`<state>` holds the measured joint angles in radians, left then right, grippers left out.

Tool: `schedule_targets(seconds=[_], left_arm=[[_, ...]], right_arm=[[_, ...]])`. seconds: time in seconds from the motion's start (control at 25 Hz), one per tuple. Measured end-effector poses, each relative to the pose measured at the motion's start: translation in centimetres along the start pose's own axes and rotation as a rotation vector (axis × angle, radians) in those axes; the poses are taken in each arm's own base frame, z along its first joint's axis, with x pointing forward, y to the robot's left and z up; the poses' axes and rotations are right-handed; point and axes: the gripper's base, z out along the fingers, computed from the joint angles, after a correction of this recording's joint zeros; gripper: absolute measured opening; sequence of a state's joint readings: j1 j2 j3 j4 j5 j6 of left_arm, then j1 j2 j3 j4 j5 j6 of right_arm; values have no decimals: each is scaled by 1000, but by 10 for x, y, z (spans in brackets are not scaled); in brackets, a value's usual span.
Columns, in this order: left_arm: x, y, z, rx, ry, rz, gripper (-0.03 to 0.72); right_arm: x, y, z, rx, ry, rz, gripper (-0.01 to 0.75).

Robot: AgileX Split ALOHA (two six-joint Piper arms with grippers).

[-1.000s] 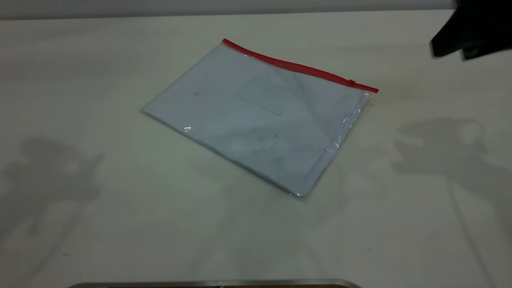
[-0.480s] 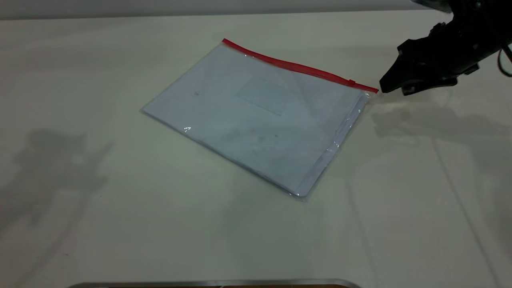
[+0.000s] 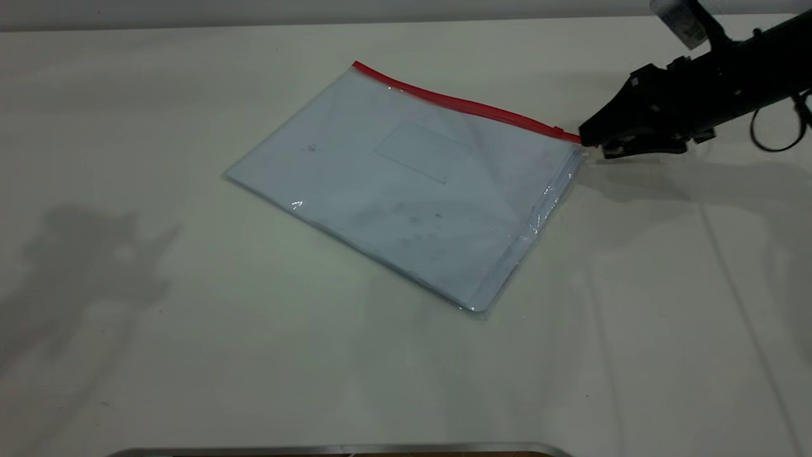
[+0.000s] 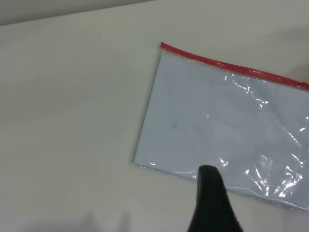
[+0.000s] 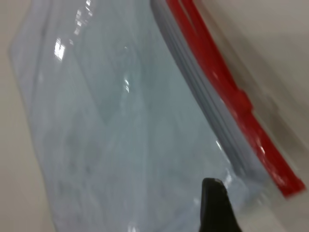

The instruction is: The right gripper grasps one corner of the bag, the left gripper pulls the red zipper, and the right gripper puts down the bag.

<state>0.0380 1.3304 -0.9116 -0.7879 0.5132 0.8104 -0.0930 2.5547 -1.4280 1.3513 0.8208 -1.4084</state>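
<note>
The bag [image 3: 406, 184], a clear pouch with white paper inside, lies flat on the table. Its red zipper [image 3: 463, 105] runs along the far edge, with the slider tab [image 3: 558, 131] near the right end. My right gripper [image 3: 591, 145] reaches in low from the right, open, with its tips at the corner of the bag [image 3: 576, 147] where the red strip ends. In the right wrist view one fingertip [image 5: 212, 193] hangs over the plastic beside the red strip's end [image 5: 289, 183]. My left gripper is outside the exterior view. One of its fingers [image 4: 208, 193] shows above the bag's near edge [image 4: 203, 175].
The pale table [image 3: 190, 317] stretches all round the bag. A metal rim [image 3: 342, 449] runs along the front edge. A looped black cable [image 3: 777, 127] hangs from the right arm. The left arm's shadow [image 3: 82, 260] lies at the left.
My right gripper has come down from the far right corner and moved left to the bag's red-zip corner. The bag has not moved.
</note>
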Motion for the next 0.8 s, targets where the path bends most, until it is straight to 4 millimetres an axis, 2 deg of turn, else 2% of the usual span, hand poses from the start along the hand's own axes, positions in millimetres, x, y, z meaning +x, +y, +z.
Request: schedule_targets(seconds=[0.44, 0.8], left_arm=[[0, -1, 0, 6, 3, -3, 550], [0, -1, 0, 13, -4, -16, 550]], right_arm=[[2, -2, 12, -10, -49, 10, 497], [10, 18, 38, -47, 3, -38, 492]])
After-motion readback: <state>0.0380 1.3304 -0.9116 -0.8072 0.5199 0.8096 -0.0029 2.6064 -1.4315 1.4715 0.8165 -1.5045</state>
